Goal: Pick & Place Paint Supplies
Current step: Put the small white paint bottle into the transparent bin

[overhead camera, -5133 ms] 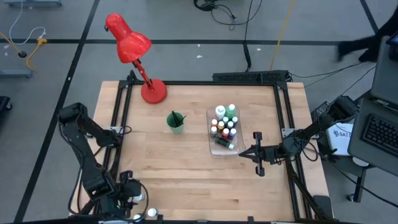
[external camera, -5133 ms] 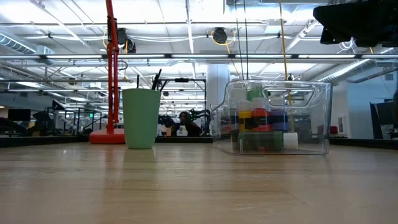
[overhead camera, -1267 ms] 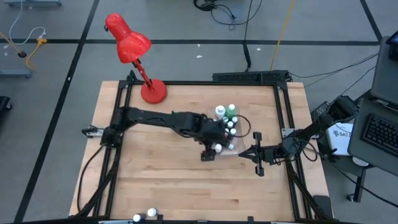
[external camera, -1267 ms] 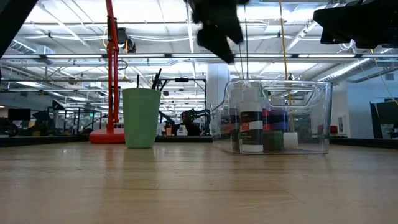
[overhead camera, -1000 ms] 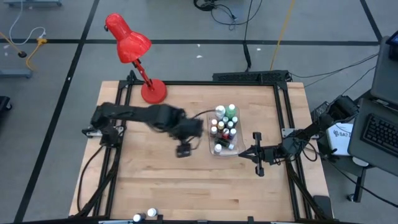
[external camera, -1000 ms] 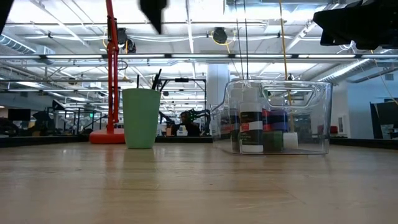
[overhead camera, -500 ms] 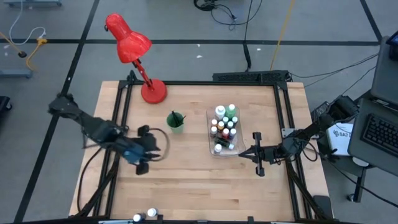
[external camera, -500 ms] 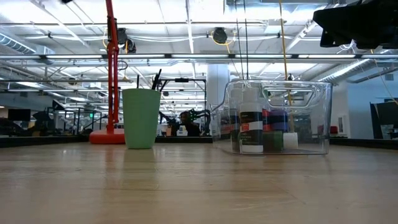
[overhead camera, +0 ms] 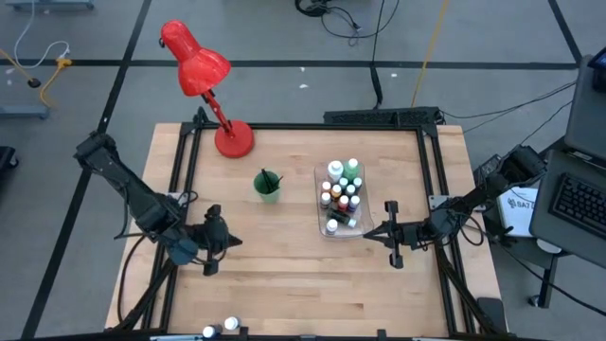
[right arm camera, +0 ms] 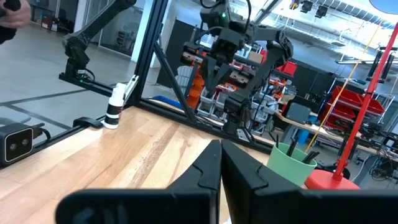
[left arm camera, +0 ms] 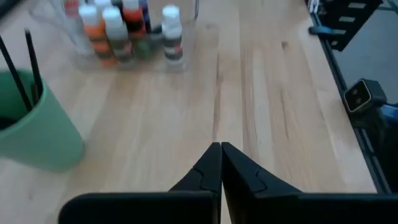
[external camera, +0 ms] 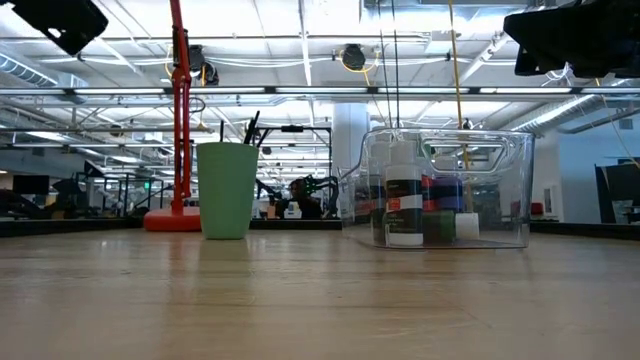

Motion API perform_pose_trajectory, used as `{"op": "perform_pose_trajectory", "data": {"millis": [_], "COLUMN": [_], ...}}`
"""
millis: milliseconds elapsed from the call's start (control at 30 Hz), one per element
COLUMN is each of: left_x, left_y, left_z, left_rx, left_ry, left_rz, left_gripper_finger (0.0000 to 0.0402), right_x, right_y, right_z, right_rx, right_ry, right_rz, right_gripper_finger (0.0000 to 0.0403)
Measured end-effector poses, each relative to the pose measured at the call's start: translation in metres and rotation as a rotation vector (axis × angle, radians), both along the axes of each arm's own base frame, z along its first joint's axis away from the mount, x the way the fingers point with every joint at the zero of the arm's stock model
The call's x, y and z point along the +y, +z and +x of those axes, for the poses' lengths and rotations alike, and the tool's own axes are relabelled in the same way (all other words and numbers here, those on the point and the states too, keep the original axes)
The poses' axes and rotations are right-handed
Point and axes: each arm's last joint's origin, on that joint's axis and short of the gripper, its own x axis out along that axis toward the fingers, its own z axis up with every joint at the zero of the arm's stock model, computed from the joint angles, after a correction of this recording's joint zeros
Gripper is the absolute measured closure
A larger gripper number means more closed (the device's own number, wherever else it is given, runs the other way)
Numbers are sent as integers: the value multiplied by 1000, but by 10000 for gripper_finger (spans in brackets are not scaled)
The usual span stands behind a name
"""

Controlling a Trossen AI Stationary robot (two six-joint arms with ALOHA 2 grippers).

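We look down on a light wooden table [overhead camera: 284, 275] edged by a black frame. A red desk lamp [overhead camera: 232, 139] stands on its base at the far left corner. A green cup [overhead camera: 267, 185] holding dark brushes sits near the middle. To its right rests a clear bin [overhead camera: 341, 227] filled with small paint bottles [overhead camera: 343, 194].

Wood-plank bench [overhead camera: 284, 256], black frame rails along edges. Grey floor [overhead camera: 85, 114] w/ dark tape lines, cables at 12 o'clock. Laptop [overhead camera: 578, 189] at 3 o'clock, off bench. Low view: ceiling strip lights [external camera: 300, 25], pipes, racks behind. Red shelving [right arm camera: 348, 99] far back.
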Motion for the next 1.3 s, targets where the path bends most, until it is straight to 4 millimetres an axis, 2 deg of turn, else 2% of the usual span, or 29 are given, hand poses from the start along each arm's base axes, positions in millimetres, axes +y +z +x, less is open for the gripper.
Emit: {"op": "perform_pose_trajectory", "data": {"millis": [133,367,533,667,767,900,967,1033,1200,1300], "left_x": [-1,1,1,-5,-17,-44,-58,-69,-95,-111], "left_y": [-2,-16,-35,-41,-35,-17,-9,-7,15,11], "left_z": [-1,-3,-8,-6,-1,2,1,0,-1,0], "left_rx": [-42,-13,98,103,46,-93,-101,-61,-60,7], "left_ry": [27,56,-114,-145,-268,-452,-510,-506,-339,-313], "left_rz": [39,25,72,-147,-269,-292,-266,-207,-68,-14], "left_gripper_finger": [393,391,381,381,381,384,395,398,391,390], "right_x": [0,0,0,0,0,0,0,0,0,0], "right_y": [0,-2,-1,-1,-1,-1,-1,-1,-1,-1], "right_z": [0,0,0,0,0,0,0,0,0,0], "right_rx": [1,14,12,6,8,8,10,15,20,19], "right_ry": [0,0,0,0,1,1,3,5,7,7], "right_rz": [-1,-9,-8,-2,3,5,21,31,51,46], "right_gripper_finger": [399,399,399,399,399,399,399,399,399,399]}}
